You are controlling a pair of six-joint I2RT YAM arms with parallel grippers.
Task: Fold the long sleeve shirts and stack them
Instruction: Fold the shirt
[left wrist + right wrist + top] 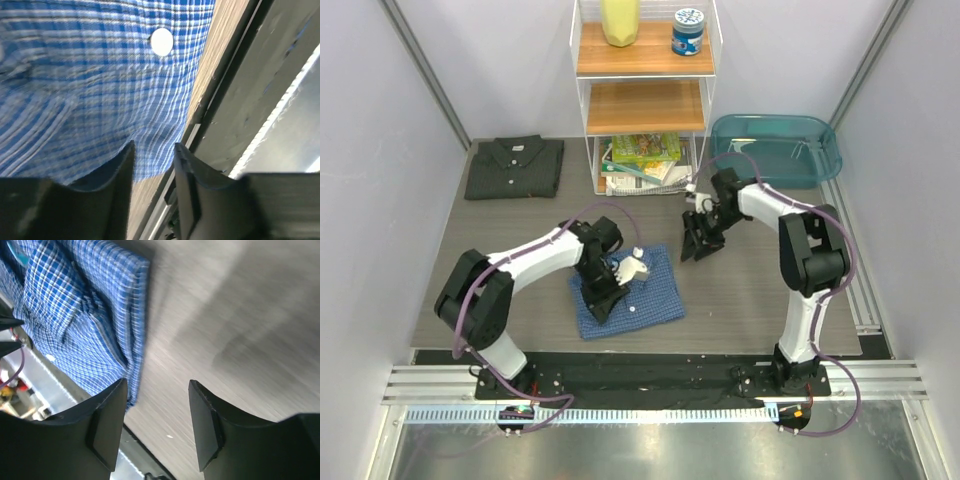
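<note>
The blue check shirt (638, 290) lies folded on the table near the front middle. It also shows in the left wrist view (90, 75) and in the right wrist view (75, 315). My left gripper (604, 300) is low over the shirt's left part, open with a narrow gap (154, 147), and nothing is held between its fingers. My right gripper (696, 246) hangs open and empty (156, 382) above bare table, to the upper right of the blue shirt. The dark charcoal shirt (515, 167) lies folded at the back left.
A white wire shelf (645, 95) stands at the back middle with a yellow object, a blue jar and snack packs on it. A teal plastic tub (775, 148) sits at the back right. A black rail (650, 372) runs along the table's front edge.
</note>
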